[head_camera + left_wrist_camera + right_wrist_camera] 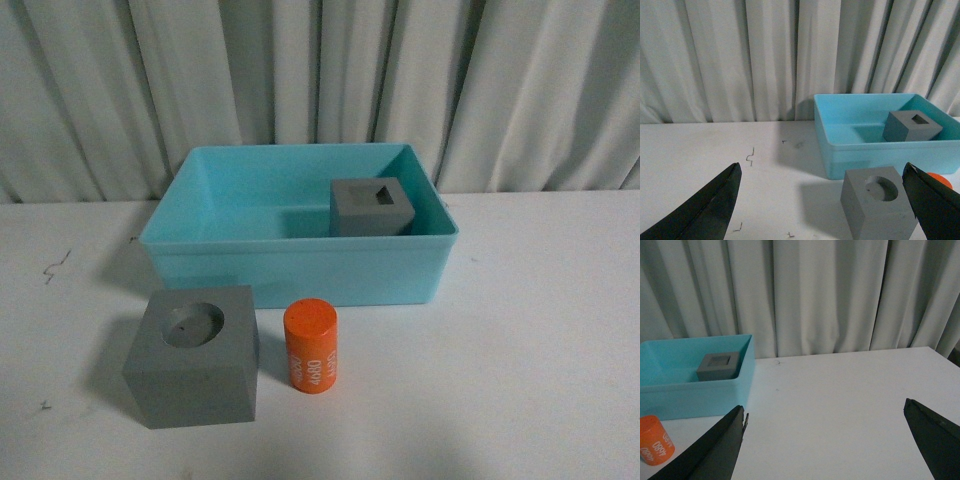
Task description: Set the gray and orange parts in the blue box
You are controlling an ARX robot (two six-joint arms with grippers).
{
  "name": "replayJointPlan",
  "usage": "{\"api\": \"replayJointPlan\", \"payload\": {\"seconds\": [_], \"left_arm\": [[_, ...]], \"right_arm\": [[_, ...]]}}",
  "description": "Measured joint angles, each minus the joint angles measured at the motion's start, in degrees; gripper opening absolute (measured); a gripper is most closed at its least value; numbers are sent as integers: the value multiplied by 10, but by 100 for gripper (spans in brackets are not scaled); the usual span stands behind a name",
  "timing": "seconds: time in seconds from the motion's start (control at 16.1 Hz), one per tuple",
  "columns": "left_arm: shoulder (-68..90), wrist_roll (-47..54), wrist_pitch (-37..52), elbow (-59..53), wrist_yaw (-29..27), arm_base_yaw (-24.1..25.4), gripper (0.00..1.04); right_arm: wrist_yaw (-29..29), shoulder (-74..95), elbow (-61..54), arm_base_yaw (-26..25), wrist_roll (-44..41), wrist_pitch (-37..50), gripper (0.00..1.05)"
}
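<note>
— Where are the parts lying right now?

— The gray cube with the square recess (372, 208) is sitting inside the blue box (300, 275), at its right-hand end and close to the right wall, with the recess facing up. The gray cube with the round recess (195, 360) is resting on the white bench (540, 350), near the box's front wall and before its left half. The orange cylinder (311, 348) is standing upright just beside that cube, on its right, with a narrow gap showing between them.

— Is any writing coming through?

— Only on the cylinder. White lettering is running sideways along its side, and one line is reading "4680". A second line next to it is coming out too small to make out.

— And the hands?

— The left hand (822, 170) is hanging wide open above the bench, its two dark jaws standing far apart and gripping nothing. The round-recess cube is showing just ahead of it. The right hand (825, 410) is gaping just as wide, also gripping nothing, over bare bench to the right of the box.

— Anything else showing?

— A pale pleated curtain (320, 80) is hanging behind the bench. A few small dark scribbles (750, 156) are marking the surface to the left of the box.
</note>
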Motion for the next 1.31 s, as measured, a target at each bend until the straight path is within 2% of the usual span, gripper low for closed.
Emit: {"api": "replayJointPlan", "payload": {"seconds": [0.19,0.25,0.31,0.5,0.68,0.87,1.31], "left_arm": [[0,0,-1,0,0,0,98],[78,-10,-156,61,52,25,98],[210,-13,-229,125,85,49,98],[413,-12,-136,161,57,4,98],[559,-59,-7,205,-29,-83,98],[696,-103,70,259,-93,-147,98],[891,-112,175,327,-144,-175,98]], "right_arm": [[0,0,0,0,0,0,98],[1,0,0,0,0,0,98],[-1,0,0,0,0,1,98],[0,0,0,0,0,0,98],[0,0,0,0,0,0,98],[0,0,0,0,0,0,98],[0,0,0,0,0,0,98]]}}
